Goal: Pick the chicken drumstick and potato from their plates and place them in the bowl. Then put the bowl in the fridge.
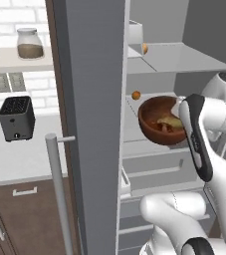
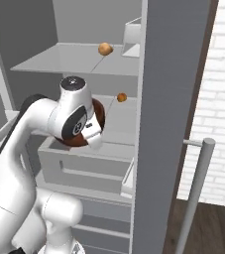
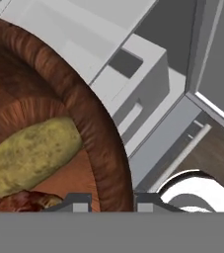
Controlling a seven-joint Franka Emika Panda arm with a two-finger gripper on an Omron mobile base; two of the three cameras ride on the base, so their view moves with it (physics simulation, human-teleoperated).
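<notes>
Hand view puts me right over the one wooden bowl, its reddish-brown rim running between my gripper tips, which are clamped on that rim, one dark tip inside the wall and one outside. Lying in the bowl I count one potato, yellowish-tan and oblong, and one chicken drumstick, of which I see just a dark red-brown edge under the potato at the bottom of the frame. Beyond the rim sit pale grey fridge drawers.

From the left base camera, the bowl hangs tilted, mouth toward the lens, in the open fridge, held in front of the middle shelf and above the drawers; I make out the potato and a reddish bit of drumstick inside. My arm's last link covers the bowl's right edge. I count two small orange-brown round items in the fridge: one on the upper shelf, one on the shelf behind the bowl. One fridge door stands open edge-on, its single bar handle toward me. Left of it, one dark toaster sits on the counter and one glass jar on a wall shelf.

From the right base camera my wrist hides most of the bowl; the same two round items show
</notes>
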